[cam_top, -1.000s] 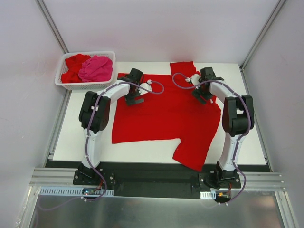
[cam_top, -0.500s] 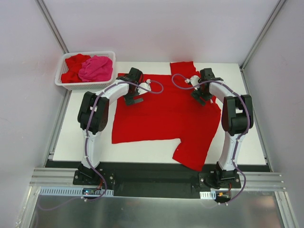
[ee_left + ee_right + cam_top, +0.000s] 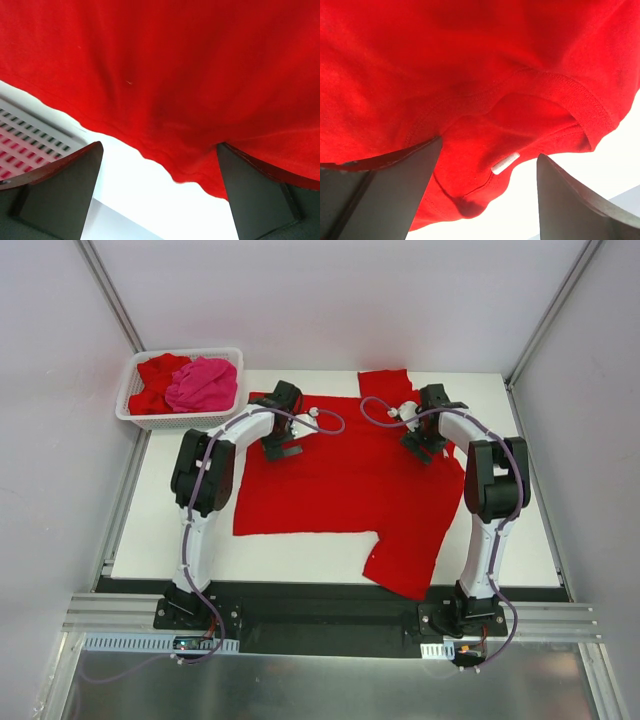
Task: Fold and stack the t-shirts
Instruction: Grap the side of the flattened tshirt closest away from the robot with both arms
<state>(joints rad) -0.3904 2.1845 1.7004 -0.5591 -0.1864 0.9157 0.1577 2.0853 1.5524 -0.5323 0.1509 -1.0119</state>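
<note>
One red t-shirt [image 3: 340,485] lies spread flat on the white table [image 3: 170,530], a sleeve hanging toward the front edge. My left gripper [image 3: 281,447] hovers open over its far left edge; in the left wrist view the hem [image 3: 165,160] runs between the wide-apart jaws of the left gripper [image 3: 160,200]. My right gripper [image 3: 424,448] stands open over the neck area. In the right wrist view the collar [image 3: 560,92] and a white label [image 3: 505,163] lie between the jaws of the right gripper [image 3: 487,195]. Neither holds cloth.
A white lattice basket [image 3: 135,416] at the table's far left corner holds a hot pink t-shirt [image 3: 203,383] and a red one [image 3: 155,375]. The basket's wall [image 3: 30,137] shows in the left wrist view. Slanted frame posts rise behind the table.
Both grippers have crept slightly lower over the shirt. The shirt's front left corner has shifted a little. Both jaws stay open.
</note>
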